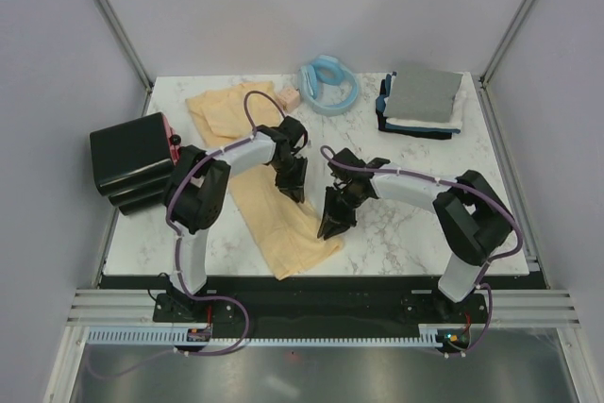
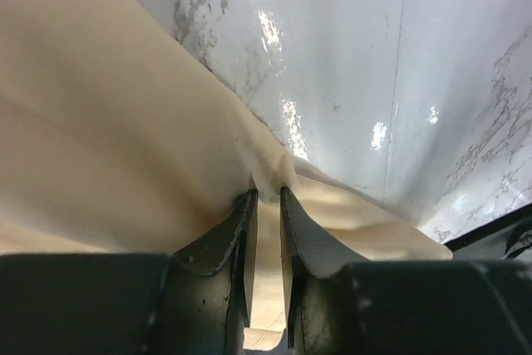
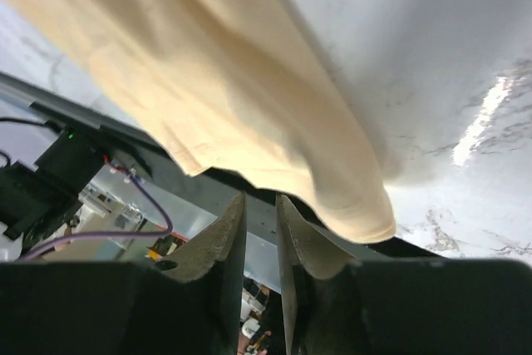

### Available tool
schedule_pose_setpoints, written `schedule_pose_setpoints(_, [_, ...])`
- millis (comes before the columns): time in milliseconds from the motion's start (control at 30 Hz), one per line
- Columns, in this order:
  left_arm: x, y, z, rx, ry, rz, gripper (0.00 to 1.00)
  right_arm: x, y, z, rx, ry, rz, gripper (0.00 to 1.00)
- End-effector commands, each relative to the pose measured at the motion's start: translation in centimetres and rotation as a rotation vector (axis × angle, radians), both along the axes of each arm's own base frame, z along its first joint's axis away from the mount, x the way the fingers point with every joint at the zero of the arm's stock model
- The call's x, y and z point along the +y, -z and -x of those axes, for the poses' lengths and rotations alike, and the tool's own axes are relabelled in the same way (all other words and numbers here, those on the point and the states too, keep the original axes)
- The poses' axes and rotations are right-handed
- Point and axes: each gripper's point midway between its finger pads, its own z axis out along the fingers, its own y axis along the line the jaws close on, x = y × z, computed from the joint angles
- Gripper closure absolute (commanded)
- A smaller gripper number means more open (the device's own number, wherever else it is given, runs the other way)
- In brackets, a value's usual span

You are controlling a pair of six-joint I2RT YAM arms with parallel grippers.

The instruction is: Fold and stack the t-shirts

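**Q:** Beside the black box (image 1: pixel 130 153), what lies there?

**A:** Just to the box's right lies the cream t-shirt (image 1: pixel 281 238). It makes a long strip running from the back of the table (image 1: pixel 396 233), past the box, to the near edge. The folded stack (image 1: pixel 423 99) of grey, white and navy shirts sits well apart from the box, at the far back corner.

**Q:** And your grippers?

**A:** My left gripper (image 2: pixel 268 193) is on the shirt's edge away from the box. Its jaws are a slit apart with a pucker of cloth between them, and I cannot tell whether it is gripped or loose. My right gripper (image 3: pixel 260 199) hangs by the shirt's front corner, jaws slightly parted with nothing in them.

**Q:** How will it handle?

**A:** I'd judge it light, limp and likely to slide on marble. I'd pinch hem and corner together so the middle doesn't sag.
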Motion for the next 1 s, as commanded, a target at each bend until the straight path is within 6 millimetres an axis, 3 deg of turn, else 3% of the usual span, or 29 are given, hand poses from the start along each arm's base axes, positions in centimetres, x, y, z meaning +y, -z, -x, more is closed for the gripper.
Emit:
schedule_pose_setpoints(0, [-0.3, -4.4, -4.0, -0.185, -0.02, 0.013, 0.73, 1.1, -4.9, -1.3, -0.08, -0.077, -0.142, 0.71])
schedule_pose_setpoints(33, [-0.4, -5.2, -4.4, -0.202, -0.039, 0.019, 0.73, 0.9, -6.3, -2.4, -0.113, -0.07, -0.174, 0.7])
schedule_pose_setpoints(100, [-0.7, -8.0, -5.7, -0.258, -0.078, 0.055, 0.69, -0.3, -7.0, -3.3, -0.158, -0.077, -0.171, 0.69])
schedule_pose_setpoints(133, [-0.5, -9.0, -6.0, -0.275, -0.096, 0.066, 0.67, -1.5, -7.6, -4.5, -0.189, -0.047, -0.176, 0.65])
schedule_pose_setpoints(167, [-0.6, -9.9, -6.1, -0.284, -0.106, 0.086, 0.65, -2.3, -7.7, -5.1, -0.207, -0.037, -0.178, 0.52])
schedule_pose_setpoints(233, [-0.1, -11.9, -5.6, -0.285, -0.144, 0.115, 0.65, -4.2, -6.6, -6.1, -0.236, -0.056, -0.168, 0.5])
schedule_pose_setpoints(300, [0.7, -11.9, -3.9, -0.249, -0.189, 0.11, 0.64, -4.8, -5.6, -5.9, -0.233, -0.101, -0.191, 0.5])
schedule_pose_setpoints(333, [1.3, -13.4, -2.7, -0.264, -0.213, 0.129, 0.64, -5.3, -4.2, -5.5, -0.221, -0.147, -0.206, 0.48])
schedule_pose_setpoints(367, [2.6, -11.6, -0.5, -0.213, -0.241, 0.098, 0.62, -5.2, -3.9, -5.4, -0.221, -0.172, -0.238, 0.48])
schedule_pose_setpoints(400, [3.1, -11.5, 0.7, -0.19, -0.296, 0.1, 0.6, -5.4, -3.3, -5.2, -0.21, -0.181, -0.239, 0.48])
schedule_pose_setpoints(433, [3.9, -13.2, 2.1, -0.222, -0.326, 0.135, 0.58, -5.9, -2.4, -4.9, -0.192, -0.194, -0.25, 0.49])
schedule_pose_setpoints(467, [5.2, -11.0, 4.4, -0.168, -0.362, 0.098, 0.56, -5.8, -2.2, -5.0, -0.2, -0.194, -0.268, 0.49])
schedule_pose_setpoints(533, [6.4, -10.6, 7.0, -0.131, -0.458, 0.112, 0.54, -5.8, -1.4, -4.7, -0.178, -0.186, -0.272, 0.5])
schedule_pose_setpoints(567, [7.4, -10.0, 9.3, -0.117, -0.487, 0.125, 0.53, -5.6, -1.2, -4.9, -0.186, -0.184, -0.287, 0.49])
schedule_pose_setpoints(667, [8.7, -9.5, 12.4, -0.093, -0.582, 0.166, 0.52, -5.0, -0.9, -4.8, -0.17, -0.17, -0.335, 0.49])
schedule_pose_setpoints(800, [10.6, -7.8, 15.1, -0.02, -0.673, 0.071, 0.53, -4.3, -0.2, -4.3, -0.151, -0.166, -0.381, 0.5])
schedule_pose_setpoints(967, [11.9, -6.5, 16.8, 0.063, -0.703, -0.073, 0.55, -3.8, 0.2, -4.4, -0.166, -0.165, -0.413, 0.48])
